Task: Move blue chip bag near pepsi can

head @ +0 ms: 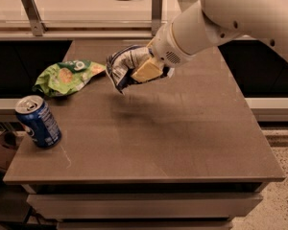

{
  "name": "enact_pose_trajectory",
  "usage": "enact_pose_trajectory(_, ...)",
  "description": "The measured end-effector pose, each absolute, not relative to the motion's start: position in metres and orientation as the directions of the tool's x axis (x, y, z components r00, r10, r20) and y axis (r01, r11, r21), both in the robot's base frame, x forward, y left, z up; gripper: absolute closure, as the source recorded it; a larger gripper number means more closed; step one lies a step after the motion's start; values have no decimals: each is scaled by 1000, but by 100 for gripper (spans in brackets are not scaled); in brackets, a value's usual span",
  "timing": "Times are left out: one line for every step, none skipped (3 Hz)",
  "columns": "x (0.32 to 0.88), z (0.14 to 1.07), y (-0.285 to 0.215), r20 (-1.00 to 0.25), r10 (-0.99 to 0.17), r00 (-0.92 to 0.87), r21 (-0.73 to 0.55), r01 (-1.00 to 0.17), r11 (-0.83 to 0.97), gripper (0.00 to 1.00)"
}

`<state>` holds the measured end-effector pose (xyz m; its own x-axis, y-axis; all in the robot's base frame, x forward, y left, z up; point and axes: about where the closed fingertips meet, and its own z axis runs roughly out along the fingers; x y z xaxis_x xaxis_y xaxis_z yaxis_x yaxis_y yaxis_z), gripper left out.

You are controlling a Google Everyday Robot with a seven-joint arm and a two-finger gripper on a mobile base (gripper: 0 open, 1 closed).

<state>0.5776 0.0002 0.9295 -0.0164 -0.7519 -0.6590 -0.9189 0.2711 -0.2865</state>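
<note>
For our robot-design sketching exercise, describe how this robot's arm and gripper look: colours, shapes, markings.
The arm is glossy white, built of thick rounded segments, with a small perforated patch near the wrist. The gripper, above the table, has a tan-yellow finger.

No legible text on pepsi can (38, 122) or bag (120, 68) in gripper (145, 70) above table (192, 133).
</note>
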Motion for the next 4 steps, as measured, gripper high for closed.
enact_pose_trajectory(557, 936, 14, -630, -776, -29, -302, -911, 280, 100)
enact_pose_trajectory(535, 938, 22, -607, -792, -63, -298, -906, 300, 100)
enact_pose_trajectory(516, 937, 25, -610, -787, -92, -280, -904, 322, 100)
enact_pose_trajectory(499, 930, 37, -635, -766, -96, -243, -917, 316, 100)
